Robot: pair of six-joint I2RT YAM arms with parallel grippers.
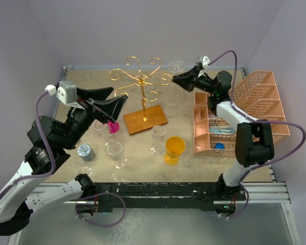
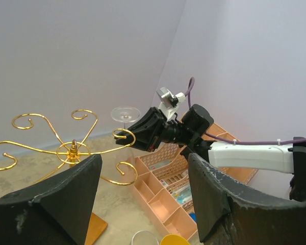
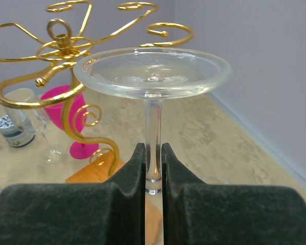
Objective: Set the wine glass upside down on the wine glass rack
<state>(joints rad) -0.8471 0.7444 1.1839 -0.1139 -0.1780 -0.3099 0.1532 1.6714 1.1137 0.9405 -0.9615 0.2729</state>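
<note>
Presently holds the wine glass (image 3: 152, 71) by its stem in the right gripper (image 3: 153, 153), fingers pinched narrow on it, round foot uppermost just above the fingertips, bowl hidden below them. Hangs well clear of the table (image 3: 219, 143). Faces the wine glass rack (image 3: 61, 43) just ahead and left of the fingers, nearest gold scroll close by the foot; touching or apart, cannot tell. Shows the left gripper (image 2: 143, 163) spread wide, holding nothing, raised, rack hub ahead of its left finger. Pink goblet (image 3: 74, 115) beyond the rack post.
</note>
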